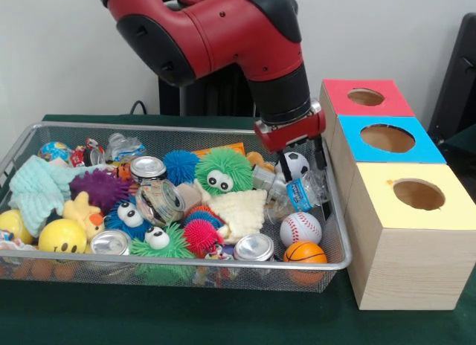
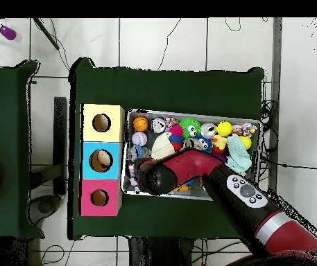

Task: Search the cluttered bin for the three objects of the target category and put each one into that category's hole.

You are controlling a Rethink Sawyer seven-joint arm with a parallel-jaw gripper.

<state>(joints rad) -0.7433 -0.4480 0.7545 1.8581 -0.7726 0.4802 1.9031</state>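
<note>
Wire mesh bin (image 1: 22,148) packed with clutter, my gripper (image 1: 303,183) down at its end next to the 3 boxes. The black fingers (image 1: 320,160) straddle a clear crushed plastic bottle with a blue label (image 1: 300,193), but I cannot tell whether they are clamped on it or just around it.

Target category is not stated. My guess from where I am working: either the plastic bottles or the balls. Balls in the bin near me: black-and-white mini soccer ball (image 1: 297,165) just behind the gripper, white baseball with red stitching (image 1: 300,228) and orange mini basketball (image 1: 304,253) at the front corner, touching each other. All 3 lie inside the bin.

Boxes: yellow-topped wooden box (image 1: 405,233), blue-topped box (image 1: 387,139), red-topped box (image 1: 364,97), each with 1 round hole. In the overhead view the blue box's hole (image 2: 101,161) shows something pale inside, so possibly 1 item has gone in there; yellow hole (image 2: 101,123) and red hole (image 2: 99,198) look dark and empty, contents not readable.

Judgement: early stage, at most 1 drop done, 2 or 3 left.

Other clutter: clear jars with silver lids, green fuzzy googly-eyed ball (image 1: 223,171), yellow smiley ball (image 1: 62,236), mint knitted cloth (image 1: 37,189).
</note>
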